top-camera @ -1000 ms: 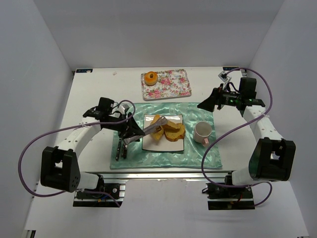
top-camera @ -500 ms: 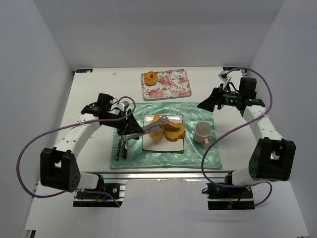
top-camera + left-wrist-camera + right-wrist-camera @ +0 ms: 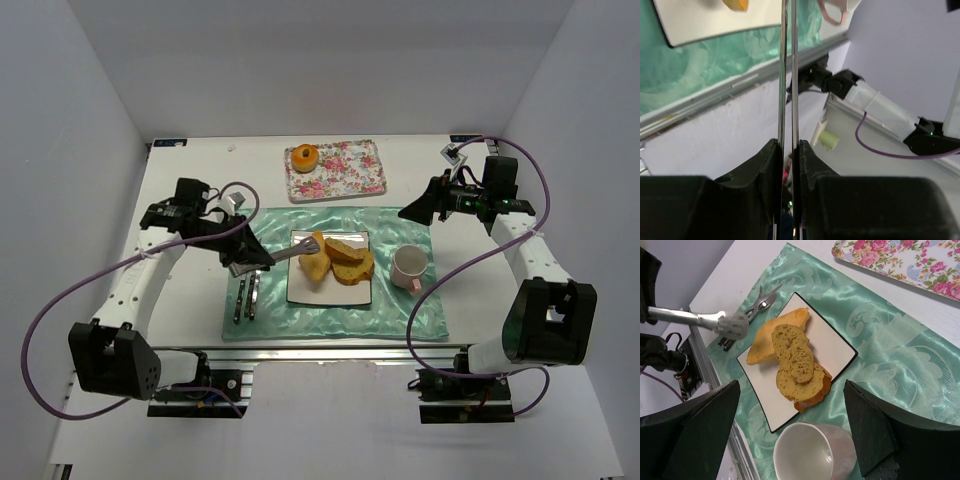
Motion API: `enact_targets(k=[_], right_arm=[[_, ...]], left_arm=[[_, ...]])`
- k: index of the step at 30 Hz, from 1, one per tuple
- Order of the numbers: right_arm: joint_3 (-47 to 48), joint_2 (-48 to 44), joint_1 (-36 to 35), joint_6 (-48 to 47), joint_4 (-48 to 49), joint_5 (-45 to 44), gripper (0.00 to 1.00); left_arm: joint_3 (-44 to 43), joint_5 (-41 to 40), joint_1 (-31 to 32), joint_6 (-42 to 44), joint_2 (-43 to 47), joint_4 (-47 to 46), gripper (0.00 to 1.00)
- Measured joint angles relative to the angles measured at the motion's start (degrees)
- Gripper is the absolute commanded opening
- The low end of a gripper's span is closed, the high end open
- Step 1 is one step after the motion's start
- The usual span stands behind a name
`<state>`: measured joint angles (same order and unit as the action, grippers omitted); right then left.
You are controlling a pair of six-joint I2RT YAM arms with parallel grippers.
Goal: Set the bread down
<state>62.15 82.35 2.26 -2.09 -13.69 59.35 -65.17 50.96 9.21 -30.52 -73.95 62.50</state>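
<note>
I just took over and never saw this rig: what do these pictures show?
Two robot arms sit at the near edge of a table. The wide picture looks down from above; the other two come from cameras on each wrist. On a green cloth lie a square plate with three bread pieces, a cup and cutlery; behind is a floral tray with an orange bun. The left gripper is clamped on metal tongs, tips empty near the plate. The right gripper hangs open, holding nothing.

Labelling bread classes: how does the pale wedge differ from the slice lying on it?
The pale wedge is smooth, yellow and pointed; the top slice is oval with speckled brown crumb. The wedge lies flat on the plate; the top slice overlaps it and the second slice. Both sit on the same white plate.
</note>
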Motion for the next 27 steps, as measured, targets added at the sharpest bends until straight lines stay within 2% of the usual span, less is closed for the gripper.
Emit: enact_targets(k=[6,9,11,16,18,21,24,25,27], right_arm=[[0.00,0.00,0.00,-0.04,0.00,0.22,0.89],[0.00,0.00,-0.02,-0.33,0.00,0.68,0.89],[0.00,0.00,-0.04,-0.74,0.00,0.85,0.89],[0.00,0.00,-0.48,-1.88,-0.07,1.42,0.89],[0.15,0.00,-0.57,-2.89,-0.83,1.73,0.89],[0.59,0.00,-0.68,-4.17,-1.99,2.14,0.89],[0.72,0.00,-0.68,-5.03,-2.82,2.21,0.89],[0.72,0.00,-0.68,-5.20,-2.95,2.19,0.89],[0.72,-0.02,-0.68,-5.35,-2.93,2.16,0.89]], left_arm=[[-6.08,-6.40,-7.39,2.40,1.18,2.71,0.00],[-8.66,-14.03,-10.62,3.32,0.50,2.32,0.00],[-8.79,-22.32,-11.80,3.58,0.09,0.04,0.00],[2.97,-45.64,-12.92,7.69,-0.66,-15.87,0.00],[8.31,-52.30,-13.35,11.08,-2.75,-22.27,0.00],[13.51,-57.90,-14.64,16.24,-7.96,-31.34,0.00],[15.63,-59.47,-16.52,20.33,-12.07,-39.15,0.09],[16.31,-59.45,-17.11,21.62,-12.76,-41.59,0.23],[16.90,-59.36,-18.01,23.71,-13.70,-44.76,0.38]])
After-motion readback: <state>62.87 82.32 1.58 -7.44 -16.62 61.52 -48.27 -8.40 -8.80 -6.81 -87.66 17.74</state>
